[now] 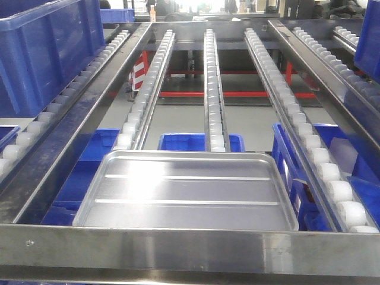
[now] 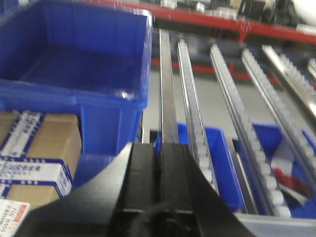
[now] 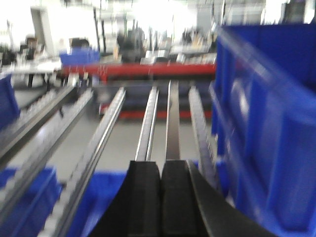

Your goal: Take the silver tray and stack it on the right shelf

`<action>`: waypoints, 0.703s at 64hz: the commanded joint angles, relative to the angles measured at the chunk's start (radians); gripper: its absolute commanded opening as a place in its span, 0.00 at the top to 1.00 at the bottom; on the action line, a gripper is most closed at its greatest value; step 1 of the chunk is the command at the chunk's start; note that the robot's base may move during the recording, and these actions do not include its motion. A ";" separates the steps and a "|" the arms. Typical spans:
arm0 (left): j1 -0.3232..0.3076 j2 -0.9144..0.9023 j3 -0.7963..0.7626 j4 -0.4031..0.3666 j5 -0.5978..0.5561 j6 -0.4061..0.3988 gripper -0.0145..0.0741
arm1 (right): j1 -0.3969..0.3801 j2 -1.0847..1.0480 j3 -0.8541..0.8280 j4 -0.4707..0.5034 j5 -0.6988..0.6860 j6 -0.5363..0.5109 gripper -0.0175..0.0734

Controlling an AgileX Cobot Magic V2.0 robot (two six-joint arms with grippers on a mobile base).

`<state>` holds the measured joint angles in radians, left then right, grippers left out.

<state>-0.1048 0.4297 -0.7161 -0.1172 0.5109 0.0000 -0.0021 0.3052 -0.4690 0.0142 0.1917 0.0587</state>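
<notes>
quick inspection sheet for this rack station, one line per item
surface: right shelf, sloping white roller rails behind a steel front bar
job's things: silver tray lies flat on the rails at the front bar, ungripped
clutter: blue bin on the left lane; lower blue bins under the rails; cardboard boxes
grippers: left gripper and right gripper, jaws together, empty
cables: nothing seen
surroundings: red beams, grey floor

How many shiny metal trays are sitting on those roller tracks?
1. The silver tray lies at the near end of the right shelf, just behind its front bar. Any tray nested beneath it would be hidden.
</notes>
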 commanded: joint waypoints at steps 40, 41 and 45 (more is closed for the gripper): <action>-0.448 0.544 -0.211 -0.530 0.100 0.404 0.43 | 0.422 0.581 -0.301 0.057 0.144 -0.002 0.24; -0.456 0.557 -0.213 -0.530 0.100 0.404 0.43 | 0.422 0.593 -0.302 0.063 0.150 -0.001 0.24; -0.458 0.603 -0.225 -0.530 0.100 0.404 0.43 | 0.422 0.636 -0.317 0.095 0.191 0.003 0.24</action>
<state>-0.5435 0.9959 -0.8916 -0.6128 0.6709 0.3900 0.4189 0.9084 -0.7354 0.0792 0.4295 0.0587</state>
